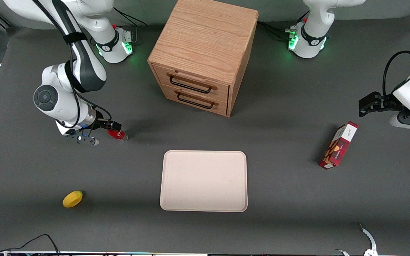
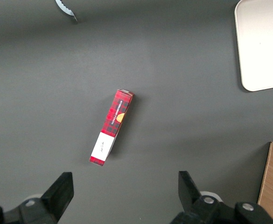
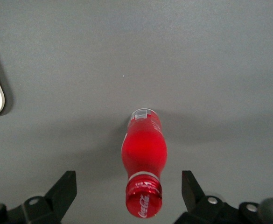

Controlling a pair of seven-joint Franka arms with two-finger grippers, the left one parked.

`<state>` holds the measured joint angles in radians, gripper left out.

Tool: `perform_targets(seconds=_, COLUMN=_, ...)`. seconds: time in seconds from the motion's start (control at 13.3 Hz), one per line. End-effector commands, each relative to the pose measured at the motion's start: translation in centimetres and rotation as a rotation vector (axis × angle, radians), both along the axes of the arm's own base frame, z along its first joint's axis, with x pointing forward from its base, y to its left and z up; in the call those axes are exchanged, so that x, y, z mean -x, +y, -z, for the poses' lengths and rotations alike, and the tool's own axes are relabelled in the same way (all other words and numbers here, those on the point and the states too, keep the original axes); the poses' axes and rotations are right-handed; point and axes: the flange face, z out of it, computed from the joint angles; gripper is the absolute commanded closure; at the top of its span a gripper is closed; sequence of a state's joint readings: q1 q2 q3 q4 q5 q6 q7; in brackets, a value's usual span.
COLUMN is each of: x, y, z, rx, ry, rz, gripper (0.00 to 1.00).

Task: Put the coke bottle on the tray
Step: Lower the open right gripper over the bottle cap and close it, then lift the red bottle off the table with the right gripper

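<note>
The coke bottle stands upright on the worktop, apart from the tray; the gripper hovers over it, jaws wide, not touching.

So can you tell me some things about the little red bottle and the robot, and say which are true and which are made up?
1. The coke bottle stands upright on the table. True.
2. The bottle is already on the tray. False: it stands on the table, apart from the tray.
3. The gripper has its jaws open, one on each side of the bottle. True.
4. The cabinet has a drawer pulled out. False: both drawers are shut.
5. A lemon lies on the tray. False: it lies on the table, toward the working arm's end.
</note>
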<state>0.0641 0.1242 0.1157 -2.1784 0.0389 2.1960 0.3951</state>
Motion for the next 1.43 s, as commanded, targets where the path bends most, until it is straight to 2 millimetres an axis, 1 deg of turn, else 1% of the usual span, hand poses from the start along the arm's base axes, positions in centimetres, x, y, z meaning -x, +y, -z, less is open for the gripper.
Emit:
perform_targets(seconds=0.0, x=1.4, y=0.0, z=-1.1, rx=-0.002, ry=-0.021, rz=0.022, gripper=0.15)
perform_targets(seconds=0.45, x=1.4, y=-0.1, z=-1.1, rx=0.020, ry=-0.027, rz=-0.009, gripper=0.74)
perform_targets(seconds=0.68, x=1.2, y=-0.1, z=-1.3, rx=0.041, ry=-0.036, rz=-0.033, gripper=0.88)
perform_targets(seconds=0.75, x=1.1, y=-0.1, z=-1.8, rx=0.041, ry=-0.043, rz=-0.035, gripper=0.90)
perform_targets(seconds=0.83, x=1.0, y=0.0, z=-2.6, rx=0.041, ry=-0.053, rz=-0.038, gripper=0.91)
perform_targets(seconds=0.9, x=0.6, y=0.0, z=-3.8, rx=0.040, ry=-0.055, rz=-0.038, gripper=0.91)
perform_targets(seconds=0.98, x=0.0, y=-0.1, z=-6.1, rx=0.044, ry=-0.049, rz=-0.035, gripper=0.92)
perform_targets(seconds=1.2, x=-1.7, y=-0.4, z=-13.9, rx=0.041, ry=-0.052, rz=-0.087, gripper=0.94)
perform_targets(seconds=1.35, x=-2.9, y=-0.1, z=-19.4, rx=0.035, ry=-0.073, rz=-0.094, gripper=0.96)
